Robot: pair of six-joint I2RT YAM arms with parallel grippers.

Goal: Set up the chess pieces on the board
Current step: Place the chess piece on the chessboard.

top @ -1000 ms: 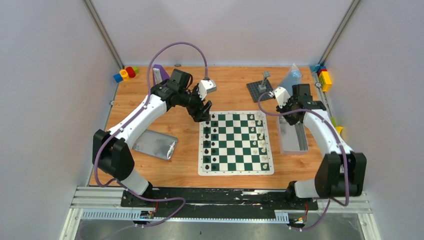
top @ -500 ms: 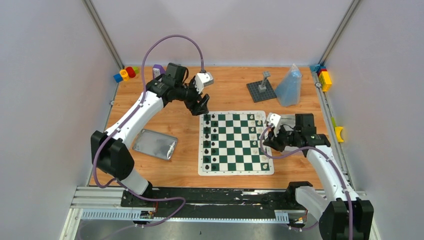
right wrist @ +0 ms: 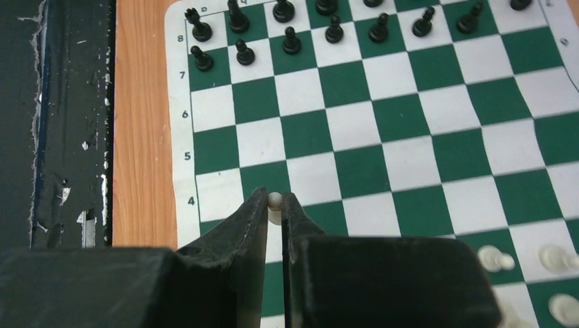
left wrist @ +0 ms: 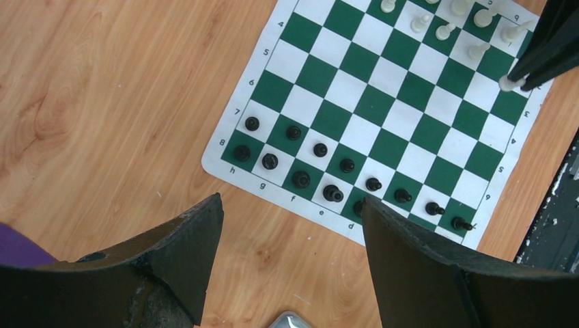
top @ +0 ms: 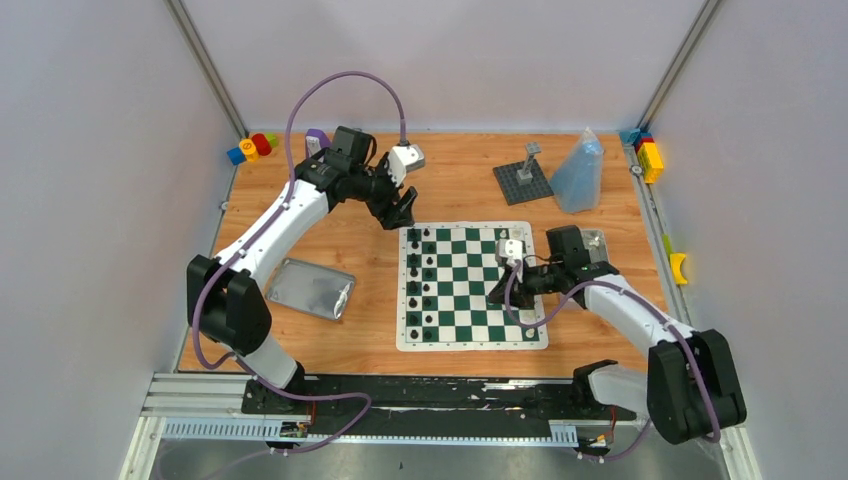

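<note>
While the left pincer gaped wide, the right pincer pinched a white pawn, the board beneath it.

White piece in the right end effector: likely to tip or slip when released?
Probably light: the white piece is smaller than a square of the board. Pinched just below its round head by the right end effector, it may pivot or slip. On the slightly wavy board it could tip.

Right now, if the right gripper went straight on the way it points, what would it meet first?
Likely bare board just ahead of the right gripper and its white pawn; black pawns stand farther on. Depth unclear.
</note>
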